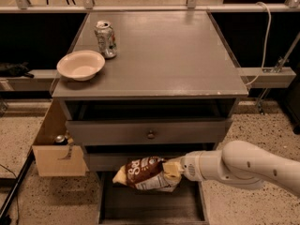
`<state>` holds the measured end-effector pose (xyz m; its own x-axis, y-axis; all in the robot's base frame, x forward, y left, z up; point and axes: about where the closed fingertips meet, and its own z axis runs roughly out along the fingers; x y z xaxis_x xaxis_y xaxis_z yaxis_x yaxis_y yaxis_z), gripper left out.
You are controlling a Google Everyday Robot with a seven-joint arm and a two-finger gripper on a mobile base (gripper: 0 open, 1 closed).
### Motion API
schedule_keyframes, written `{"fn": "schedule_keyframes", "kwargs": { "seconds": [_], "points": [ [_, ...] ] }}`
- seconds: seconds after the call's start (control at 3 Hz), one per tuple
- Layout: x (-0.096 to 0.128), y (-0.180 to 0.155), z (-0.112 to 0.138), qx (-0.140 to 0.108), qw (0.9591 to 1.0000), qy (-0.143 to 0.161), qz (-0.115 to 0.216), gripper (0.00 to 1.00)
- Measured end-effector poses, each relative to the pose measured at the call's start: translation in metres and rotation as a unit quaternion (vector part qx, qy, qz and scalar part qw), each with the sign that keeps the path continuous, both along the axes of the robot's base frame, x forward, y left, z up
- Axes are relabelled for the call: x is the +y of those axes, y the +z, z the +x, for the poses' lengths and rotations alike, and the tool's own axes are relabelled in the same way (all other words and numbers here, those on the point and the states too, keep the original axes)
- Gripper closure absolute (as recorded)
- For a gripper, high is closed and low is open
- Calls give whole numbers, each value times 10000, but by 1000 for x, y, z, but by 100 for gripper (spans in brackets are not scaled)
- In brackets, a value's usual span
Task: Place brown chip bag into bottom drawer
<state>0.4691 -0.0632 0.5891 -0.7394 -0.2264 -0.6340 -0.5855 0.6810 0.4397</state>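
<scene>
The brown chip bag (pixel 145 173), dark brown with white lettering, yellow ends and a white underside, hangs over the open bottom drawer (pixel 150 209), a flat grey tray pulled out at the foot of the cabinet. My gripper (pixel 174 169) comes in from the right on a white arm and is shut on the bag's right yellow end, holding it just below the front of the top drawer and above the tray's floor.
A cream bowl (pixel 80 64) and a silver soda can (pixel 105 39) stand on the cabinet top at the left. The top drawer (pixel 150 132) with a round knob is partly pulled out. A cardboard box (pixel 58 149) stands left of the cabinet.
</scene>
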Motion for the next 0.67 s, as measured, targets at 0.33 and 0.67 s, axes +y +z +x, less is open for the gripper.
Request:
{"fn": "schedule_keyframes", "kwargs": {
  "seconds": [0.33, 0.67],
  "points": [
    [12, -41, 10, 243, 9997, -47, -22, 100],
    [5, -79, 4, 453, 9988, -172, -53, 100]
  ]
}}
